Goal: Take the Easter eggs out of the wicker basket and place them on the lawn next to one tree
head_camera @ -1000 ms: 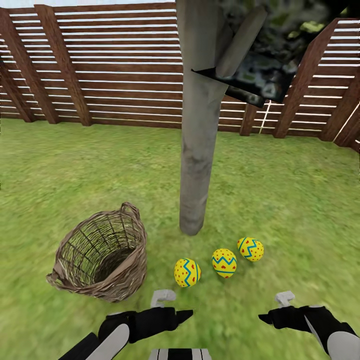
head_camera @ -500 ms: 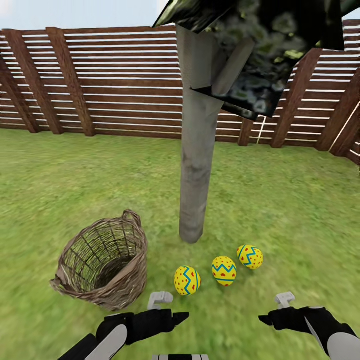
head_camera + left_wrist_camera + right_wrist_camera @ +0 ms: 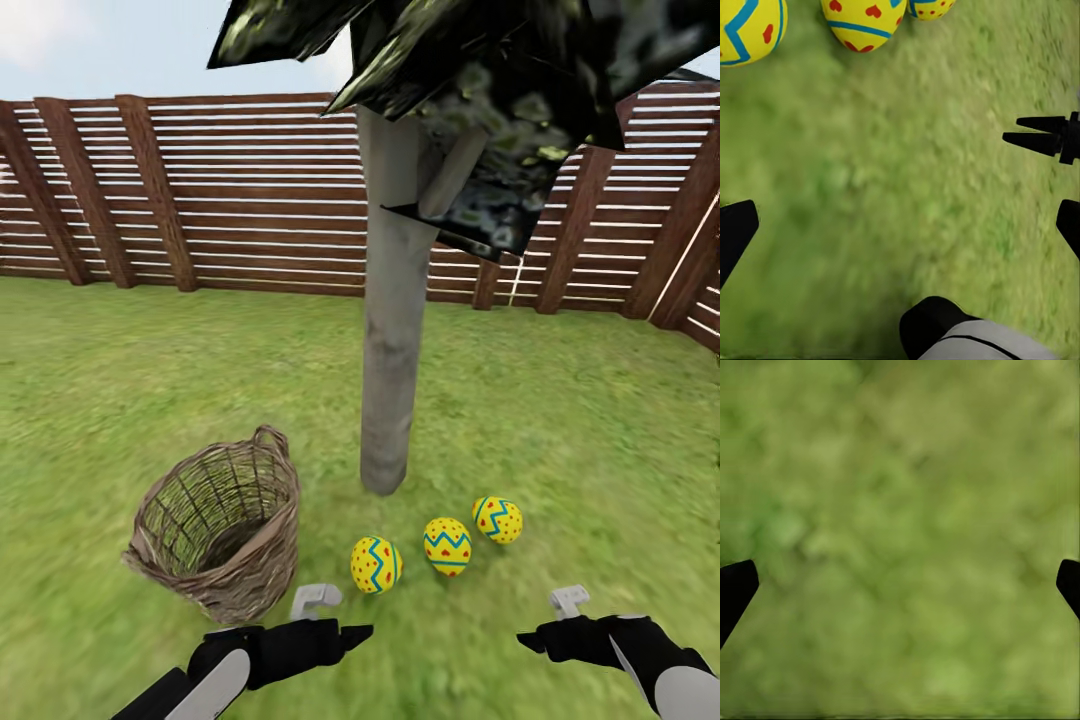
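Three Easter eggs (image 3: 446, 545) lie in a row on the lawn (image 3: 600, 420) beside the tree (image 3: 392, 330), ahead of both wide, empty tools, left tool (image 3: 355, 632) nearest, basket (image 3: 220, 535) empty.

three eggs (image 3: 447, 545) by tree (image 3: 390, 330), empty basket (image 3: 220, 535)

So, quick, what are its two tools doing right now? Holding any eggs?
Left tool: open, holding nothing, above the lawn.
Right tool: open, holding nothing, above grass.
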### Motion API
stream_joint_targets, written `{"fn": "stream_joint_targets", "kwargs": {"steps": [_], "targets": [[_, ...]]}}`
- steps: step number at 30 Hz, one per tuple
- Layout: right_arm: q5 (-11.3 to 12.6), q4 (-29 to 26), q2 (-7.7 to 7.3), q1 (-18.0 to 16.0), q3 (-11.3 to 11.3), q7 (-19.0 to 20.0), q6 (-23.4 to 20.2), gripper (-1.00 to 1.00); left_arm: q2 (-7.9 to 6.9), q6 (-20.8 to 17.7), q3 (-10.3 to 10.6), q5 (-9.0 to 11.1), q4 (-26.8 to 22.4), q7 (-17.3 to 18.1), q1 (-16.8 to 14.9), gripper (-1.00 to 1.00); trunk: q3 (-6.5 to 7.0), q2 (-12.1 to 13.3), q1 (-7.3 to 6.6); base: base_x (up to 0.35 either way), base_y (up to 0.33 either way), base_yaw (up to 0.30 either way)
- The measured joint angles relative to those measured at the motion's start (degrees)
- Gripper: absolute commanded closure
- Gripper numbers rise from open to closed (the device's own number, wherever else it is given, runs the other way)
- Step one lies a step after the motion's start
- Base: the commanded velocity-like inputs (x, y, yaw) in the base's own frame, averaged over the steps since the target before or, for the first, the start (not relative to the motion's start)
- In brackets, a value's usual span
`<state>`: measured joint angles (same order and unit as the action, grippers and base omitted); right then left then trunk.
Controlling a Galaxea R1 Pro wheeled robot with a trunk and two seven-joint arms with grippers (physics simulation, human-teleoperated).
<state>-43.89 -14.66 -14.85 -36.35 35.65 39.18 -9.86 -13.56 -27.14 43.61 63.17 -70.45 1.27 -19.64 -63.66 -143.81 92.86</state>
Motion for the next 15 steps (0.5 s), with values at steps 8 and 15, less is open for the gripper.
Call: {"fn": "stream_joint_targets", "kwargs": {"steps": [8,15], "targets": [[-0.2,0.0,0.04,0.0,0.0,0.0,1.5,-1.0,-0.29,0.0,-0.1,0.1,0.0,0.0,0.0,-1.0,1.77,0.1,-0.2,-0.324,0.07,0.0],[-0.2,0.0,0.04,0.0,0.0,0.0,1.6,-1.0,-0.87,0.0,-0.1,0.1,0.0,0.0,0.0,-1.0,3.33,0.2,-0.38,-0.326,0.07,0.0]]}}
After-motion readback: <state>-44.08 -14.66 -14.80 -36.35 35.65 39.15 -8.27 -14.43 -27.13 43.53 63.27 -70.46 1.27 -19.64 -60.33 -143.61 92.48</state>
